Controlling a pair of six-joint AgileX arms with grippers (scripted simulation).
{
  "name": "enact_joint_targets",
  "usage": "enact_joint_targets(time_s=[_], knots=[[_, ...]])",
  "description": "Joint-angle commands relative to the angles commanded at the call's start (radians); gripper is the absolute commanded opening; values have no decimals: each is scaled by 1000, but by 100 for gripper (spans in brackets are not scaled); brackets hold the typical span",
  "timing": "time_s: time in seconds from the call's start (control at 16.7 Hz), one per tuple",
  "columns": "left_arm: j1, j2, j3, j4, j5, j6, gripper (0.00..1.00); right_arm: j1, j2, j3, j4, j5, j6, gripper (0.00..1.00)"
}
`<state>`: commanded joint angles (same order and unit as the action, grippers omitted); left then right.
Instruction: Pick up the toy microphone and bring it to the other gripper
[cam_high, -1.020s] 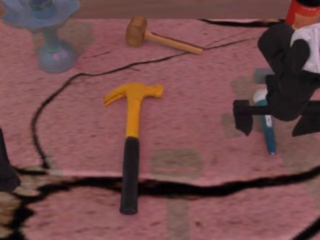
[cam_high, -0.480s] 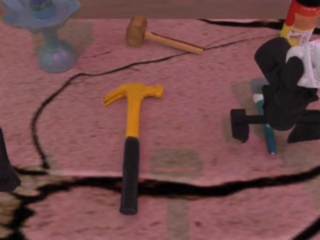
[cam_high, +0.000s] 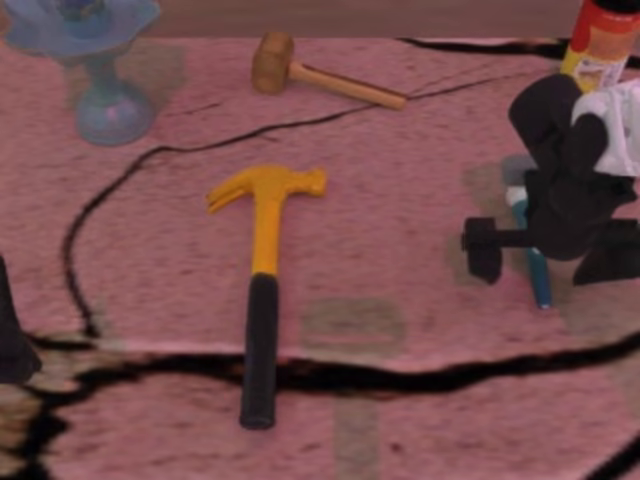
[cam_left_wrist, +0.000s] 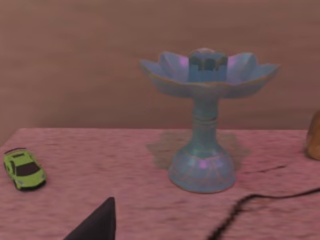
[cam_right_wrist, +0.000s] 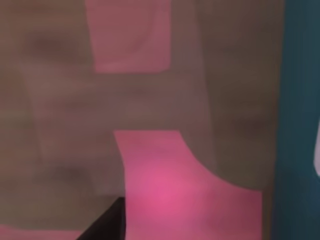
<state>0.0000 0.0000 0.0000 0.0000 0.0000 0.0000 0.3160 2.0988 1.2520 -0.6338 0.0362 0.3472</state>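
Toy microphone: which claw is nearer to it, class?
Right. The right claw is directly over the toy microphone, fingers open astride it. The left claw sits parked at the table's far left edge.

A pale blue lotus-shaped pedestal stand (cam_left_wrist: 202, 122) with purple sheen stands upright on the pink speckled tabletop (cam_left_wrist: 100, 165), close to its far edge. A small lime-green toy car (cam_left_wrist: 24, 170) sits well apart from it. A black crack line (cam_left_wrist: 250, 210) curves across the surface near the stand's base. One dark fingertip (cam_left_wrist: 100, 222) pokes into view.
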Motion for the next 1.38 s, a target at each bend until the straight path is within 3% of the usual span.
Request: enact_joint_targets(time_s=[0.3,0.36,0.96,1.14,1.38], knots=[[0,0,0,0,0,0,100,0,0,0,0,0,0,2],[0,0,0,0,0,0,100,0,0,0,0,0,0,0],[0,0,0,0,0,0,100,2,-60,24,-12,13,-14,0],[0,0,0,0,0,0,100,5,-74,7,77,-25,-37,0],[0,0,0,0,0,0,100,4,-124,-57,336,-120,-91,0]])
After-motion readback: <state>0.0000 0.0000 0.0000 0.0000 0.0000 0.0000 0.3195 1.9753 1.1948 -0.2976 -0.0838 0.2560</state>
